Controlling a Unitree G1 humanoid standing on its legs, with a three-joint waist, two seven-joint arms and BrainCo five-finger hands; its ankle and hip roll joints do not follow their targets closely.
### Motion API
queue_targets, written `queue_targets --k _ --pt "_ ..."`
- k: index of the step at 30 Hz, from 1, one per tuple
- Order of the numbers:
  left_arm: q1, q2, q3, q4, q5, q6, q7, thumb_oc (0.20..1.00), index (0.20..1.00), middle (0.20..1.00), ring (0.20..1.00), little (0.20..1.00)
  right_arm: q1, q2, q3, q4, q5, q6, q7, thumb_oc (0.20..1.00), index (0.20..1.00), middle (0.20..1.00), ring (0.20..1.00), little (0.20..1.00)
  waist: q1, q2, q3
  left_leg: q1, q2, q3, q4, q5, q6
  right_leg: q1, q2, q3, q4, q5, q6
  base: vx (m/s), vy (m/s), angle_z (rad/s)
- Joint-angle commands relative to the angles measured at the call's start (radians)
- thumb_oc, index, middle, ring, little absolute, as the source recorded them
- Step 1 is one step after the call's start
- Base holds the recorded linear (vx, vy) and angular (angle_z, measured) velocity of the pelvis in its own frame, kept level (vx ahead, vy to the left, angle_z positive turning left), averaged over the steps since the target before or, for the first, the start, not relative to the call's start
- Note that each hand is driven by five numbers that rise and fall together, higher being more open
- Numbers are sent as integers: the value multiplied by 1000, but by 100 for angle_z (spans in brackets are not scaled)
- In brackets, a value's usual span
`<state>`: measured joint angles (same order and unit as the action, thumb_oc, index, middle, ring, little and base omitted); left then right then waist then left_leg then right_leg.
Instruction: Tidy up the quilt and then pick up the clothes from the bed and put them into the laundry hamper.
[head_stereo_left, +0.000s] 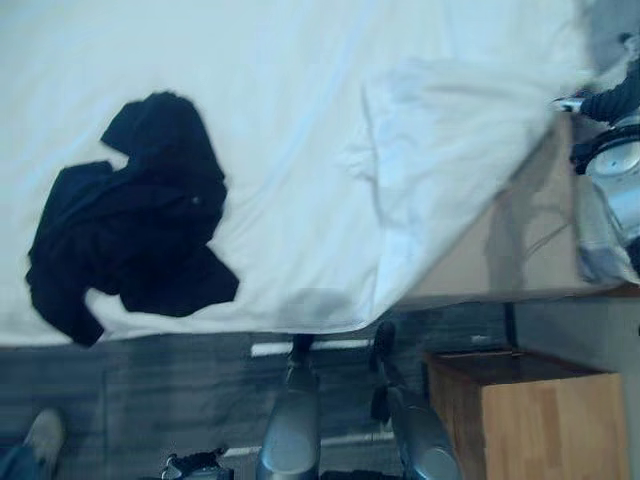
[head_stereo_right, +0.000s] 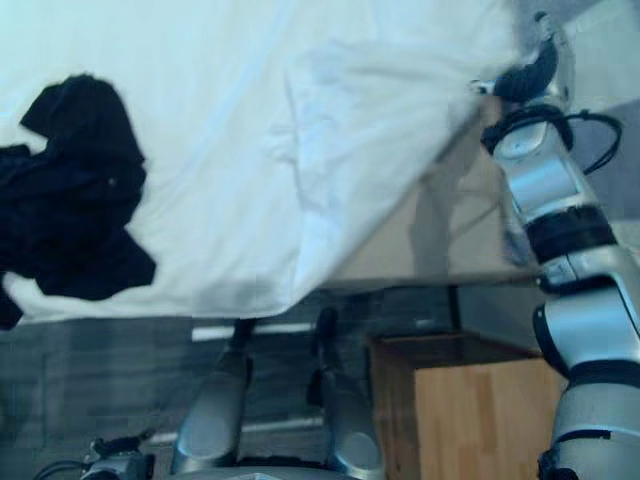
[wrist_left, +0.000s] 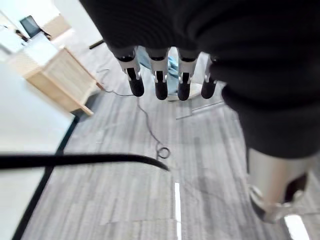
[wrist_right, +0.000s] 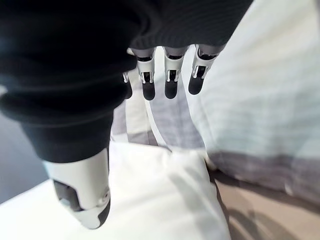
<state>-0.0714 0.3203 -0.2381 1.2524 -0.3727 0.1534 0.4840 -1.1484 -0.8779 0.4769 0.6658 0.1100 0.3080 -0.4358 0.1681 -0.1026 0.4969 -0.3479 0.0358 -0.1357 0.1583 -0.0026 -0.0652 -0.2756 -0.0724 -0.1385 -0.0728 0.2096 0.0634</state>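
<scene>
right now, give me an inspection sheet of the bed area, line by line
surface: bed, bare base showing at its right corner.
job's things: white quilt, rumpled and folded back near that corner; dark clothes heaped on it at the left.
clutter: nothing seen.
hands: right hand open over the quilt's edge; left hand open, hanging above the floor.
cables: thin cable on the floor.
surroundings: grey carpet, wooden box, a person's shoe.

Black clothes (head_stereo_right: 70, 200) on white quilt (head_stereo_right: 300, 130); right hand (head_stereo_right: 528, 72) at corner.
</scene>
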Motion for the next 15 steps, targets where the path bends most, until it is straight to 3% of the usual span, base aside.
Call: queue_targets --k 1,9,15 --pt "67 49 -32 -13 96 33 -53 1000 1000 1000 1000 1000 -108 -10 104 -12 -78 -14 15 1000 1000 1000 1000 1000 12 6 -21 12 15 -7 -84 42 11 -36 -85 35 146 -91 74 -32 -12 12" --pt "22 48 -90 -60 140 25 -116 1000 1000 1000 1000 1000 -159 103 163 -55 -117 31 45 1000 1000 1000 1000 1000 34 -11 -9 -4 19 -14 -86 49 13 -32 -77 8 136 -93 69 -4 -31 6" --pt "3 58 -127 -87 141 43 -100 1000 1000 1000 1000 1000 -141 137 159 -80 -192 81 95 1000 1000 1000 1000 1000 47 -29 -2 -4 18 -18 -94 52 17 -8 -66 -5 118 -91 72 6 -46 5"
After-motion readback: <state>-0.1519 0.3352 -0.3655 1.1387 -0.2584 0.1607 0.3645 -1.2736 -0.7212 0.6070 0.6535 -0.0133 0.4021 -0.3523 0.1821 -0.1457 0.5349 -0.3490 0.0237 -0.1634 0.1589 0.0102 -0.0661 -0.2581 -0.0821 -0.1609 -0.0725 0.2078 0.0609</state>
